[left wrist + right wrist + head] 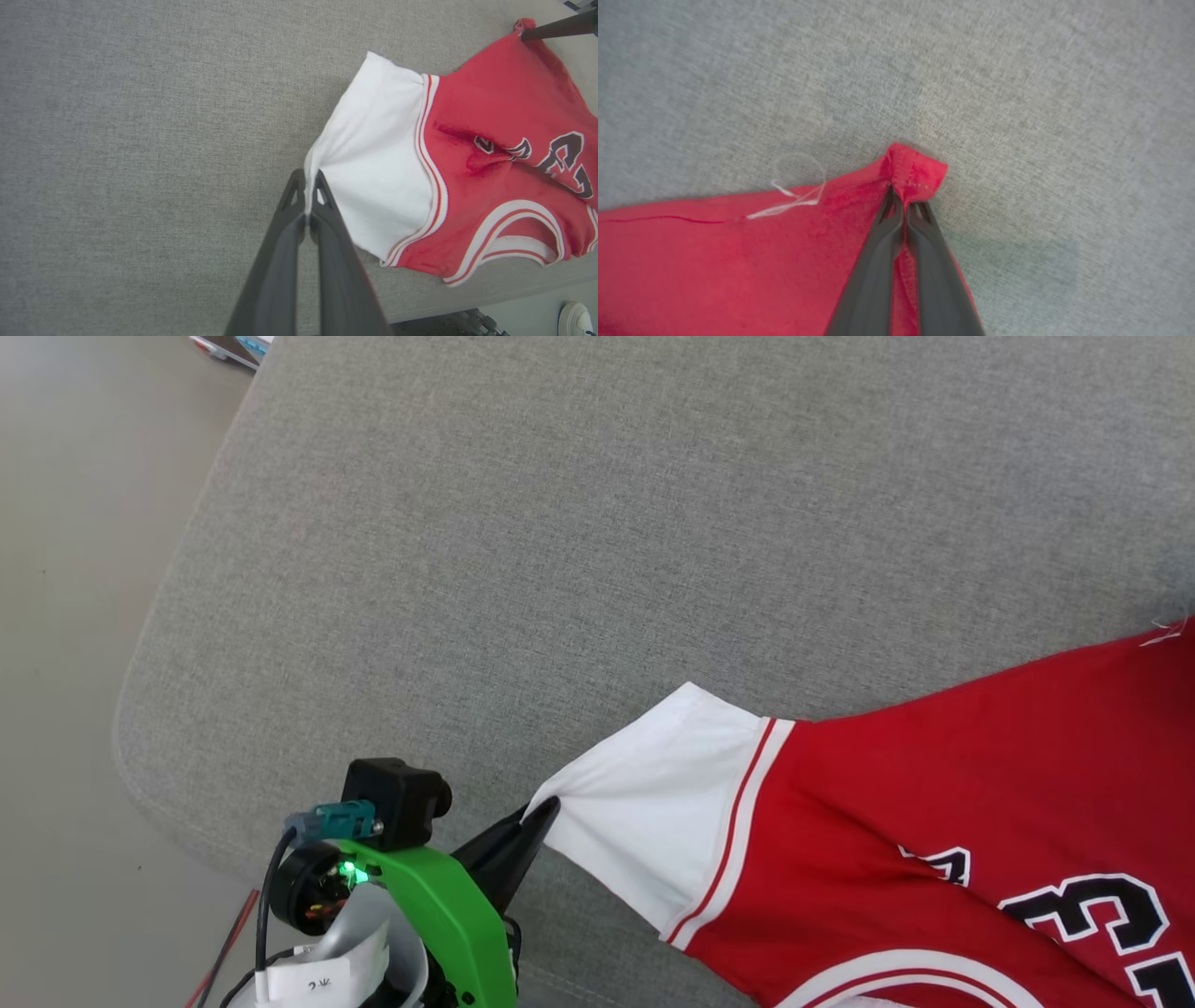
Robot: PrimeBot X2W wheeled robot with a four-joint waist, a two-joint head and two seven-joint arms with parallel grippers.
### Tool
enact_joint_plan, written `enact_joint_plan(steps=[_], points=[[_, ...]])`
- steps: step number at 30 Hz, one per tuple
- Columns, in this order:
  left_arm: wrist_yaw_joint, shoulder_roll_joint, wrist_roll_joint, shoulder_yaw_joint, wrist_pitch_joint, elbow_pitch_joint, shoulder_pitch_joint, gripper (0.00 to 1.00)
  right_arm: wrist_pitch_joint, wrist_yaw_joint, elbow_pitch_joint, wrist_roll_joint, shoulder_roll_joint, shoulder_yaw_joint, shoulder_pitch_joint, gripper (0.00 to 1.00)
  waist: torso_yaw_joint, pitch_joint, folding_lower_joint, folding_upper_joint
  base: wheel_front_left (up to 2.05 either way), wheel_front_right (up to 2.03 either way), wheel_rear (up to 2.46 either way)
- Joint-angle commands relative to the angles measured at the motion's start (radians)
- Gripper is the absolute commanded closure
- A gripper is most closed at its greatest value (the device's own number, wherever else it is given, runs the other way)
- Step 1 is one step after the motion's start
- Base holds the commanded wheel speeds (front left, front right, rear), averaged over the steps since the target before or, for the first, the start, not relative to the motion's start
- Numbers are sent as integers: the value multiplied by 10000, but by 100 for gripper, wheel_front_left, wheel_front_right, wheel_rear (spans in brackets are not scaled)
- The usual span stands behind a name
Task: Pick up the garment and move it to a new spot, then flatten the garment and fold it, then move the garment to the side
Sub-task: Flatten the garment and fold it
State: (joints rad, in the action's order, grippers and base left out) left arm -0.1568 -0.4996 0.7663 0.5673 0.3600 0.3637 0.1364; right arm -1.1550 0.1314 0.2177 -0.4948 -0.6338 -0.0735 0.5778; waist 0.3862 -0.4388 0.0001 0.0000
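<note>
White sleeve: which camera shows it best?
Left wrist view: most of the white sleeve lies unobstructed, the left tool pinching its edge. Head view shows it too, slightly smaller. Right wrist view has the red hem corner.

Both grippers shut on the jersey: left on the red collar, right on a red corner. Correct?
Not quite. The left gripper is shut on the edge of the white sleeve, not the red collar; the left wrist view shows it. The right gripper is indeed shut on a red corner of the jersey.

bare grey cushion [579,523] beyond garment [980,784], floor [65,616] leftward
</note>
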Motion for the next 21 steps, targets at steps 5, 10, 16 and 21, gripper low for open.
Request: enact_joint_plan(steps=[5, 10, 16, 21], points=[[-97, -107, -41, -253, -177, -75, 142, 100, 1295, -7, 659, -322, 427, -13, -391, 100, -454, 1054, -1, 0, 0, 0, 0], [-240, -276, -62, -545, -305, 3, 116, 100, 2252, -7, 723, -639, 333, -81, -420, 100, -822, 1758, -1, 0, 0, 0, 0], [-373, -648, -319, -971, -447, 240, 355, 100, 3395, -7, 607, -928, 125, -186, -376, 100, -1400, 2658, -1, 0, 0, 0, 0], [-547, -913, -567, -1416, -517, 547, 813, 100, 4093, -7, 130, -1020, 32, -167, -329, 100, -1978, 3266, -1, 0, 0, 0, 0]])
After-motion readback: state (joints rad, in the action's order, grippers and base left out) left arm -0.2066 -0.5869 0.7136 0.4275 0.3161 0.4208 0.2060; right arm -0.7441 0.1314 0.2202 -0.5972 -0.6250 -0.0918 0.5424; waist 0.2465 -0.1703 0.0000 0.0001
